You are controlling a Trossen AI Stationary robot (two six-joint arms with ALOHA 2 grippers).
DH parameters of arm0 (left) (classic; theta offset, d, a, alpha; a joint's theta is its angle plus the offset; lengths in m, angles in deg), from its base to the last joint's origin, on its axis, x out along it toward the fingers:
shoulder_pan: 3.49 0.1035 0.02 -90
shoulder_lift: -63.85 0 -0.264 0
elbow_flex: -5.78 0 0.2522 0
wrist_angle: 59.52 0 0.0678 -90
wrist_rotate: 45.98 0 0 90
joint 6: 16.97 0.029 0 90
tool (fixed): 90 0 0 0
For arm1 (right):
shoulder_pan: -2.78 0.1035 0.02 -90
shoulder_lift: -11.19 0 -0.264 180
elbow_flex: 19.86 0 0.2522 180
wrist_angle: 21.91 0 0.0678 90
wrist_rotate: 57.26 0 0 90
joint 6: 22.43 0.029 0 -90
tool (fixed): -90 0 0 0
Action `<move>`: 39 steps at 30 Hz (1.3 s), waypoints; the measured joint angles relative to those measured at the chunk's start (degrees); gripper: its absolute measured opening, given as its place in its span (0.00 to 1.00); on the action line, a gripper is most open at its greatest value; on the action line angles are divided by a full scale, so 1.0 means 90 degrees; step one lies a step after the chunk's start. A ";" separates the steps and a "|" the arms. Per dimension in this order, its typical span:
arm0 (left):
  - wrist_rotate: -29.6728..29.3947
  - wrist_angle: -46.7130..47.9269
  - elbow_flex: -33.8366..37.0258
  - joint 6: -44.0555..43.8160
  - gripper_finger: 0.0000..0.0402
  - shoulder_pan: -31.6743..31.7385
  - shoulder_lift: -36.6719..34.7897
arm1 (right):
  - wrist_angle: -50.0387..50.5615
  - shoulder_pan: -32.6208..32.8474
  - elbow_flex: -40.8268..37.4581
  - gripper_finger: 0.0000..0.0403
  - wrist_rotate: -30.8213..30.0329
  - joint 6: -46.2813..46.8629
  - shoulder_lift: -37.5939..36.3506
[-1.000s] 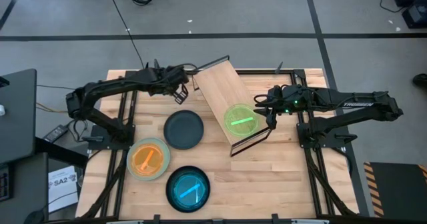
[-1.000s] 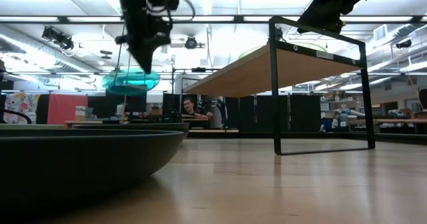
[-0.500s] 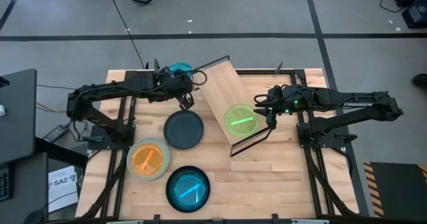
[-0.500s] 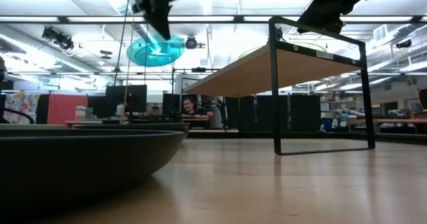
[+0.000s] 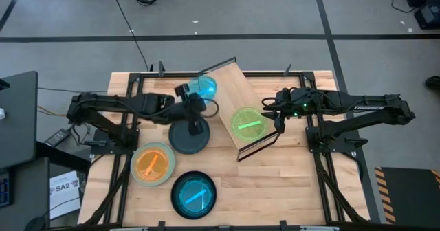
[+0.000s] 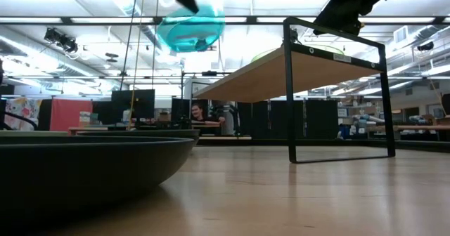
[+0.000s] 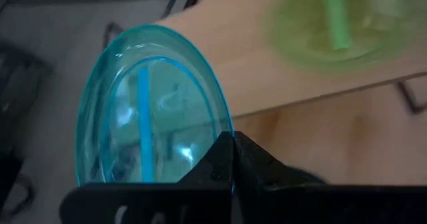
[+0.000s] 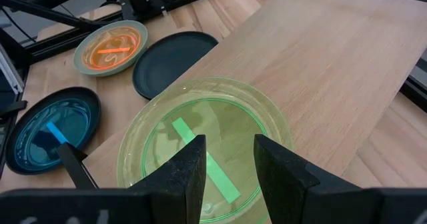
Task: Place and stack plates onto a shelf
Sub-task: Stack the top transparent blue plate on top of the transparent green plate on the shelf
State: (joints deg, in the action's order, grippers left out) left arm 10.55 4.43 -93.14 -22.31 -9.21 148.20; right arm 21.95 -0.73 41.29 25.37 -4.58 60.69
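My left gripper (image 5: 197, 100) is shut on a clear teal plate (image 5: 204, 86) with a blue centre stripe and holds it in the air at the shelf's far-left end. The shelf (image 5: 230, 97) is a pale wood board on black wire frames, standing askew on the table. A bright green striped plate (image 5: 247, 123) lies flat on the board. My right gripper (image 8: 227, 167) is open at that plate's rim, on the table's right side. Whether it touches the plate, I cannot tell. My left gripper pinches the teal plate's rim (image 7: 223, 127) between its two shut fingers (image 7: 248, 159). It comes at the rim slanting down from above. The plate is lifted clear of everything, and in the low view the plate (image 6: 190, 27) hangs below the fingers higher than the shelf board (image 6: 281, 71).
A dark grey plate (image 5: 189, 136) lies on the table under my left arm. An orange plate on a pale green one (image 5: 152, 163) and a teal plate on a black one (image 5: 193, 194) sit near the table's near-left. Black frame rails (image 5: 323, 169) run along both table sides.
My left gripper has carried the teal plate up and toward the table's right, from beside the shelf's far end to higher than the board. The arm has stretched out over the dark plate. The plate has stayed in the shut fingers. My right arm has kept still.
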 joint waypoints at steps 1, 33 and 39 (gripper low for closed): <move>0.0058 -0.0145 0.0000 0.0082 0.01 -0.0093 0.0000 | 0.0000 0.0001 0.0000 0.33 -0.0001 0.0000 0.0000; 0.1093 -0.1208 0.0027 0.3505 0.01 -0.1350 0.0002 | -0.2688 -0.0005 0.0002 0.33 -0.0003 0.3373 0.0081; 0.1093 -0.1182 0.0032 0.3842 0.01 -0.1401 0.0002 | -0.3109 -0.0005 0.0002 0.33 0.0206 0.4248 0.0379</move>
State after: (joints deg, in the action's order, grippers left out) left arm 20.39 -6.20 -92.86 12.26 -21.81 148.23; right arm -6.02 -0.77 41.31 27.22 33.65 64.10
